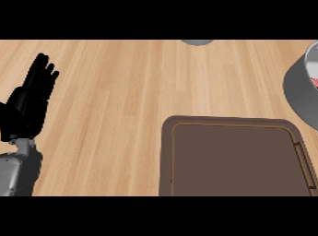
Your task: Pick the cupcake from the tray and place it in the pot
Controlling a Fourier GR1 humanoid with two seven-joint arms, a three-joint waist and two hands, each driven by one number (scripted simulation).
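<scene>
Cupcake is not seen on the tray point(166, 156); a pink-red speck point(317, 83) inside the pot point(301, 97) is judged to be it. Left hand point(32, 99) is held open, fingers straight, at the left edge. The right hand's fingers show inside the pot. Risk: the pot's rim could be clipped by that hand.
</scene>
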